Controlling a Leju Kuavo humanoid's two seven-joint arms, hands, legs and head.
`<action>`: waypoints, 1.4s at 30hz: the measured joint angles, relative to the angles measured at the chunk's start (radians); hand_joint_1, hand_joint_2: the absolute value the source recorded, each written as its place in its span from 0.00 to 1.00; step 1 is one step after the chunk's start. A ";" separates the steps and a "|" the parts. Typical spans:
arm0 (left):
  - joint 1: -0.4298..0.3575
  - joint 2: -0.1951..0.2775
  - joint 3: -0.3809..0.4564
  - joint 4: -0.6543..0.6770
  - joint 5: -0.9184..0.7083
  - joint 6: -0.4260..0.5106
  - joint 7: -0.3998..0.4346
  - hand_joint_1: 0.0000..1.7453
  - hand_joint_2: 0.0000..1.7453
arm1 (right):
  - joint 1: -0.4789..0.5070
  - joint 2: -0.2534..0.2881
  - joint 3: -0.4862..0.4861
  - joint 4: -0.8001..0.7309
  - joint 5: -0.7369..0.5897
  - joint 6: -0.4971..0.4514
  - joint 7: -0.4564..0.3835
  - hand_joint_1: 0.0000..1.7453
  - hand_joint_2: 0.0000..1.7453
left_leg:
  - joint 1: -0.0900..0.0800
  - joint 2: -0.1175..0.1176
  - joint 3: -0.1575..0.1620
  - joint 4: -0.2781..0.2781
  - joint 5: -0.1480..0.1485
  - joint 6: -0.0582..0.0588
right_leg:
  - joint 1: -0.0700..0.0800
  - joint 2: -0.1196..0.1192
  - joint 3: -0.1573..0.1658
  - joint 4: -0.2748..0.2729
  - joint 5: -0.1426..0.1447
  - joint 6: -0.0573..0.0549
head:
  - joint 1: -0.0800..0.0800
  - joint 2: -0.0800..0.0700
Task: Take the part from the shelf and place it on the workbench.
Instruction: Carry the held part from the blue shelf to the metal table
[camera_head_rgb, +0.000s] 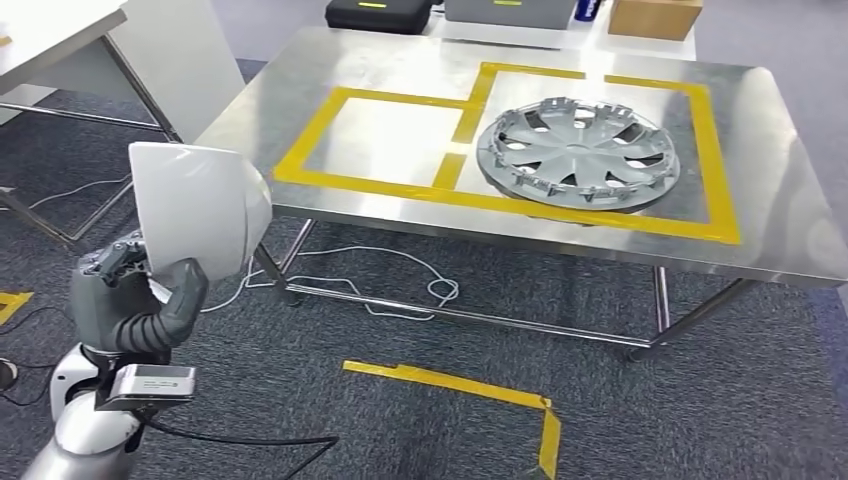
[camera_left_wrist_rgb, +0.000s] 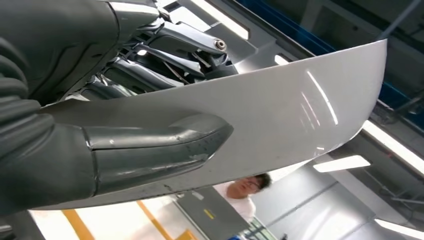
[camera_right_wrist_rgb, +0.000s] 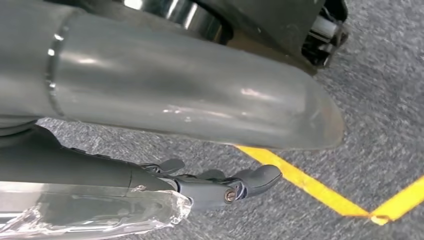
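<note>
At the far left of the head view, the left hand (camera_head_rgb: 135, 300) holds a white curved panel part (camera_head_rgb: 200, 205) upright in front of the robot, off the near left corner of the steel counter (camera_head_rgb: 300, 90) and above the grey carpet floor (camera_head_rgb: 400, 420). The thumb lies across the panel's near face and the darker fingers (camera_head_rgb: 105, 262) sit behind it, so the hand is clamped on the part's lower edge. The left wrist view shows the same grip close up: the thick grey thumb (camera_left_wrist_rgb: 155, 145) pressed on the glossy white surface (camera_left_wrist_rgb: 280, 110), with the other fingers (camera_left_wrist_rgb: 165, 55) on the opposite side. A person (camera_left_wrist_rgb: 245, 192) in a white top shows past the panel's edge there.

On the counter, yellow tape (camera_head_rgb: 470, 110) marks out two rectangles side by side. The left one holds nothing; a silver wheel cover (camera_head_rgb: 578, 152) lies flat in the right one, well apart from the held panel. Behind the counter sit a black case (camera_head_rgb: 380, 14), a grey box (camera_head_rgb: 510, 10) and a cardboard box (camera_head_rgb: 655, 17). White cables (camera_head_rgb: 400, 290) trail on the carpet under the counter, and a yellow tape strip (camera_head_rgb: 460, 388) lies on the floor nearer the robot.

The right wrist view shows the right hand (camera_right_wrist_rgb: 200, 115) over grey carpet with yellow tape lines (camera_right_wrist_rgb: 310, 187); its thumb and a darker finger (camera_right_wrist_rgb: 250, 182) are spread apart with nothing between them.
</note>
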 joint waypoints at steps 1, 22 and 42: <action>0.001 0.000 0.001 0.000 -0.001 0.000 0.002 1.00 1.00 | 0.000 0.000 0.000 0.000 0.000 0.000 0.000 0.00 0.00 | 0.001 -0.001 0.003 -0.002 0.000 0.005 | -0.001 -0.001 0.000 0.000 -0.004 0.005 | 0.001 0.000; -0.002 -0.001 0.006 0.004 -0.004 0.000 0.007 1.00 1.00 | 0.002 0.000 0.000 0.001 -0.002 -0.002 0.007 0.00 0.00 | -0.004 -0.002 -0.070 0.243 -0.151 -0.016 | -0.003 -0.002 -0.033 0.008 0.025 -0.034 | 0.001 0.000; -0.014 0.006 0.029 0.019 -0.007 -0.003 0.023 1.00 1.00 | 0.004 0.000 0.000 0.003 -0.006 0.002 0.012 0.00 0.00 | -0.006 -0.004 0.069 -0.006 -0.048 0.027 | -0.002 -0.003 -0.111 0.091 0.034 0.017 | 0.016 0.000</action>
